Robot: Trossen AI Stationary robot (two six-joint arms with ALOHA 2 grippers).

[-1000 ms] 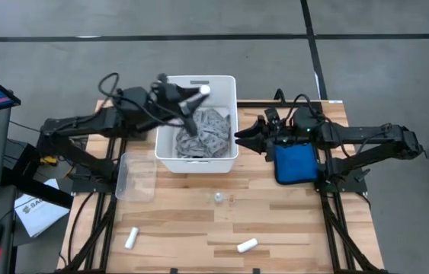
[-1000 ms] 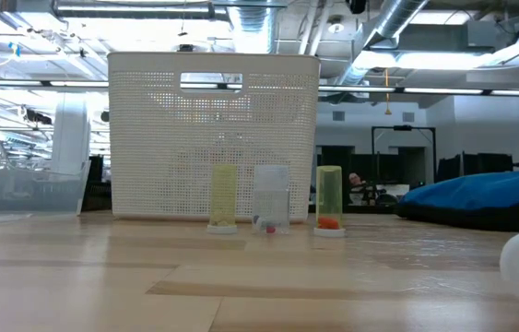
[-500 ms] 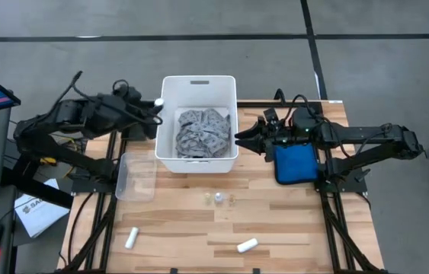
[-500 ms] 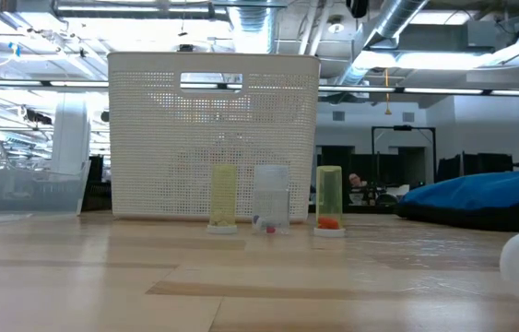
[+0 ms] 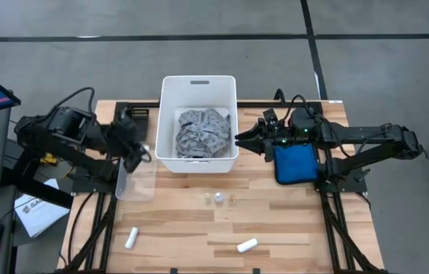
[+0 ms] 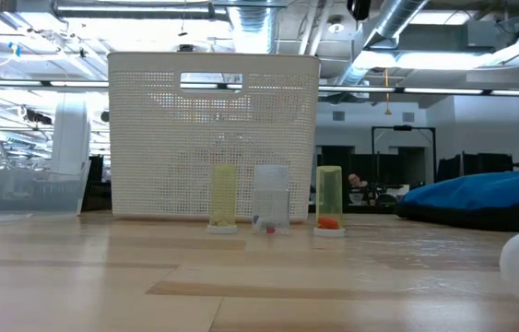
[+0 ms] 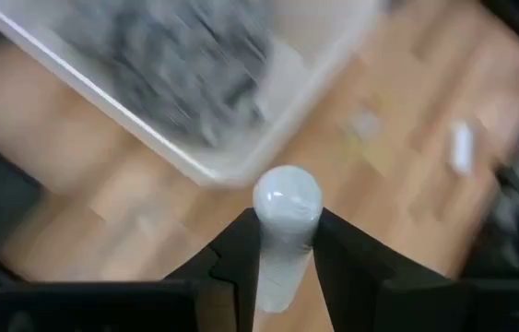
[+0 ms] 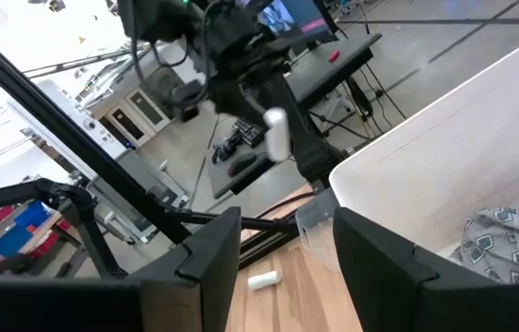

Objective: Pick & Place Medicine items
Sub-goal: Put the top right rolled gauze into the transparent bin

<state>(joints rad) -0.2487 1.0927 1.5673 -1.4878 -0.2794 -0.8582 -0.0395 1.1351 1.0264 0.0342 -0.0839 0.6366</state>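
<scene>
The left gripper (image 7: 285, 267) has its fingers (image 7: 241, 254) shut tight on a white tube (image 7: 286, 221). It holds the tube low on its body, and the round top sticks up past the tips. In the high view this gripper (image 5: 136, 154) is over the left side of the counter (image 5: 290, 221), just left of the white bin (image 5: 197, 85) & above a clear tub (image 5: 132, 183).

The tube looks light, hard & smooth, so it could slip or roll. I think a grip across the middle is best.

The right gripper (image 8: 277, 242) waits w/ fingers open, nothing in them. It sits just right of the bin (image 8: 443, 157), near a blue pouch (image 5: 294, 164).

In the bin lies a grey cloth (image 5: 203, 129).

Two more tubes lie on the near side of the counter: one near left (image 5: 131, 239), one near the middle (image 5: 247, 245). Little vials (image 5: 219, 199) stand close to the bin's near wall. In the low view they are (image 6: 270, 198) in a row, two yellowish, one clear. They look like glass & may tip or break, so hold them softly by the sides.
</scene>
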